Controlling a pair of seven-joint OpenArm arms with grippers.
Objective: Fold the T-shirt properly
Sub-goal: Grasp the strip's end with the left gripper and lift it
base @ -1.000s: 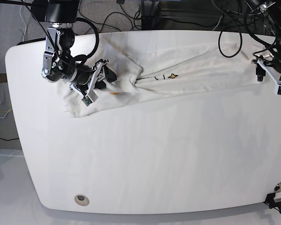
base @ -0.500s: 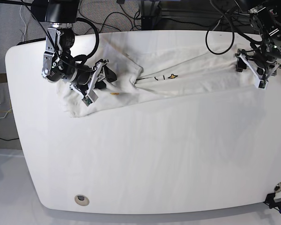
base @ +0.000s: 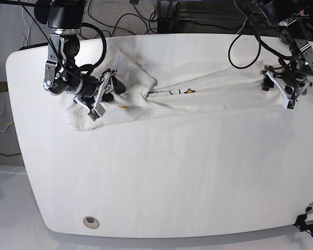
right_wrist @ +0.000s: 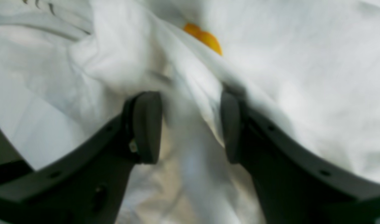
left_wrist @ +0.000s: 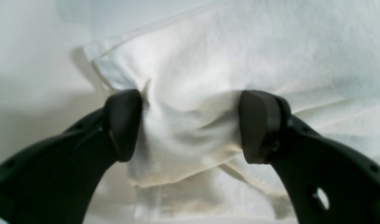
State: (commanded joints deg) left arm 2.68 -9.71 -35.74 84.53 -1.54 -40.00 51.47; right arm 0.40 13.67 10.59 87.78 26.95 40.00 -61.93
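Note:
The white T-shirt (base: 224, 86) lies stretched in a long band across the far part of the table, with a small yellow star (base: 189, 91) showing at a crease. My right gripper (base: 110, 94) is at the shirt's left end, shut on a thick bunch of the T-shirt (right_wrist: 301, 77) near an orange print (right_wrist: 205, 39); the cloth fills the gap of the right gripper (right_wrist: 190, 127). My left gripper (base: 278, 89) sits on the shirt's right end. In its wrist view the left gripper (left_wrist: 190, 126) stands open, fingers wide, pressed on the T-shirt (left_wrist: 208, 62), which wrinkles up between them.
The white table (base: 161, 177) spreads bare in front of the shirt. A round grommet (base: 91, 222) sits near the front left edge and a black clamp (base: 305, 223) at the front right corner. Cables (base: 146, 15) hang behind the far edge.
My left gripper came in from beyond the shirt's right end and settled onto that end. My right gripper pulled its bunch slightly left, and the shirt still lies much as before.

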